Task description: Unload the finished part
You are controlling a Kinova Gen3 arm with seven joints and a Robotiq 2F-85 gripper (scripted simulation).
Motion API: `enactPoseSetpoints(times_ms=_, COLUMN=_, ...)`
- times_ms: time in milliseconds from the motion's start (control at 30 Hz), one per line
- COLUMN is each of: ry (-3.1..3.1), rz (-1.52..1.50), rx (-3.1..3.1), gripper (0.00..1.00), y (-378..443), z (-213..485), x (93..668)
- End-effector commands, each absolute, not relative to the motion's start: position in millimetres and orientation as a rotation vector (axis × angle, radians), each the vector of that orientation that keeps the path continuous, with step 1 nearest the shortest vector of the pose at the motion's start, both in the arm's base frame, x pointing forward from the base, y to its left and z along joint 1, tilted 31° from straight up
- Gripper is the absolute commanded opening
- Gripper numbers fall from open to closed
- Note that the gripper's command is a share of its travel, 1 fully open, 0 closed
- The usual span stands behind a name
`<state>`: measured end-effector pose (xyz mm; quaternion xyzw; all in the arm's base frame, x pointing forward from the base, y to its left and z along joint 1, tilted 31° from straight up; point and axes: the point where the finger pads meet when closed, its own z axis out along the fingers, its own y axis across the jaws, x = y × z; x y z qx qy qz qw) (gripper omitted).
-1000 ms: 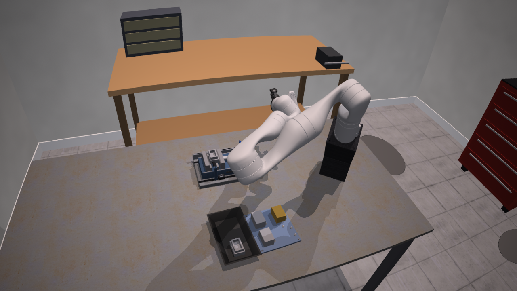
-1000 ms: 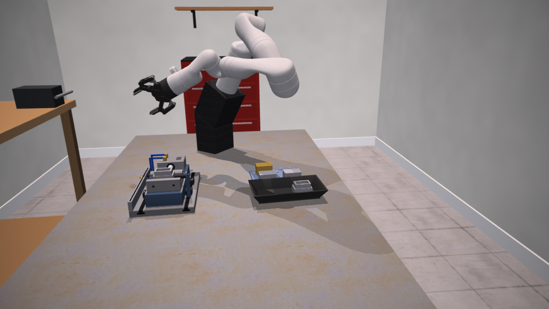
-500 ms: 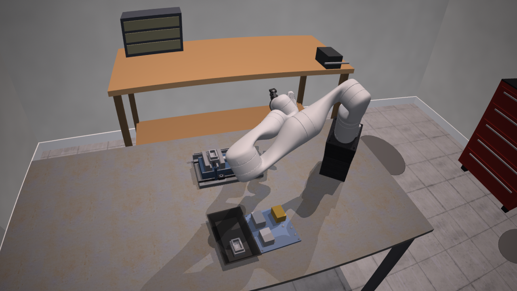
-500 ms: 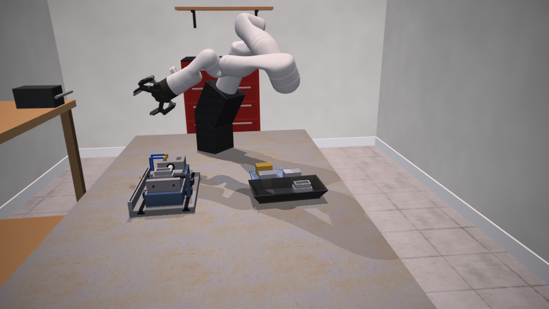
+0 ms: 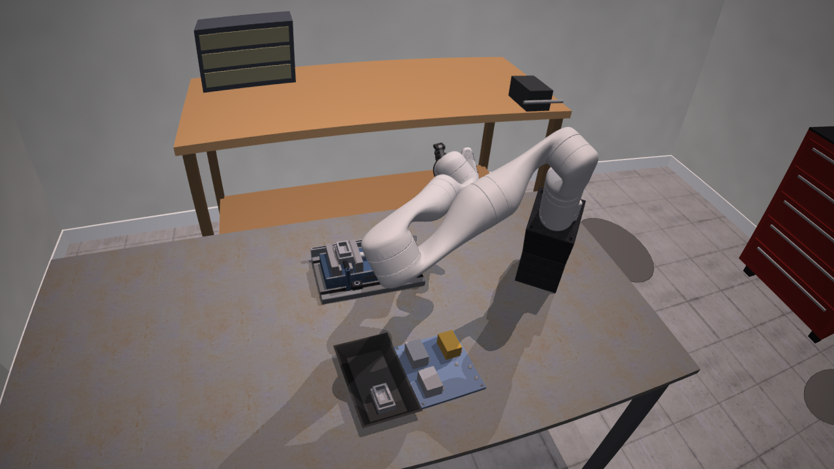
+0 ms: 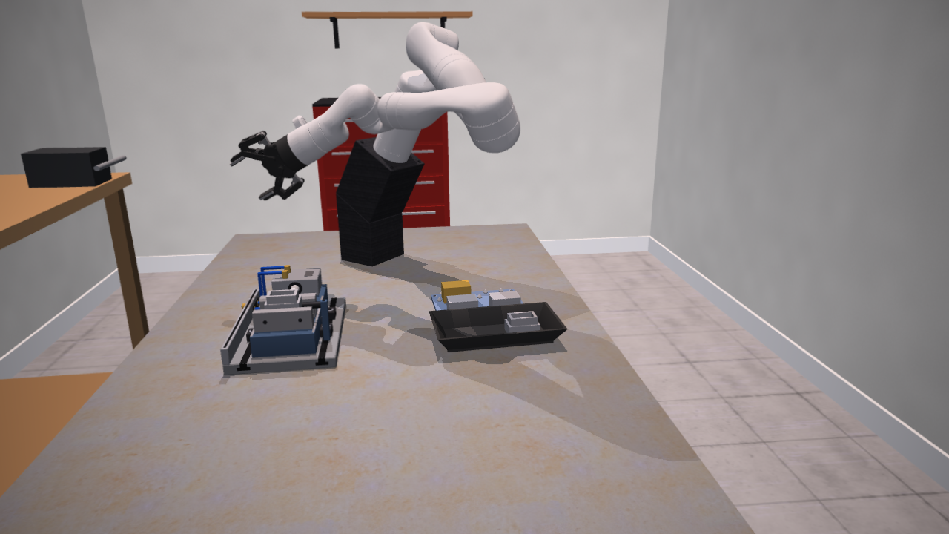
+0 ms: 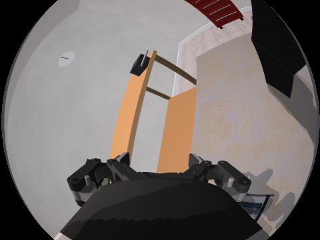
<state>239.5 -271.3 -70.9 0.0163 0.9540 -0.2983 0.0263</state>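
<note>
The grey finished part with a pocket on top (image 5: 346, 251) (image 6: 284, 290) sits clamped in the blue and grey vise (image 5: 344, 268) (image 6: 286, 320) on the table. The black outfeed tray (image 5: 375, 374) (image 6: 496, 325) holds one pocketed grey block (image 5: 383, 397) (image 6: 521, 320) at one end. My gripper (image 6: 259, 165) is open and empty, held high in the air behind and above the vise, far from the part. In the wrist view its fingers point toward the wooden bench and wall.
A blue plate (image 5: 443, 373) beside the tray carries two plain grey blocks and a yellow block (image 5: 449, 344). My black base pedestal (image 5: 550, 247) stands at the table's far side. A wooden bench (image 5: 361, 99) and a red drawer cabinet (image 5: 799, 227) stand off the table.
</note>
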Motion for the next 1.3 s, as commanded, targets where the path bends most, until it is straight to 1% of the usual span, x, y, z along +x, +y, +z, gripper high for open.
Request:
enactPoseSetpoints(times_ms=0, ry=2.949, rz=-0.910, rx=0.070, gripper=1.00, y=-270.8, z=-71.0, x=240.8)
enactPoseSetpoints(times_ms=1267, ry=2.967, rz=-0.851, rx=0.151, gripper=1.00, y=-266.0, z=-67.3, x=252.2)
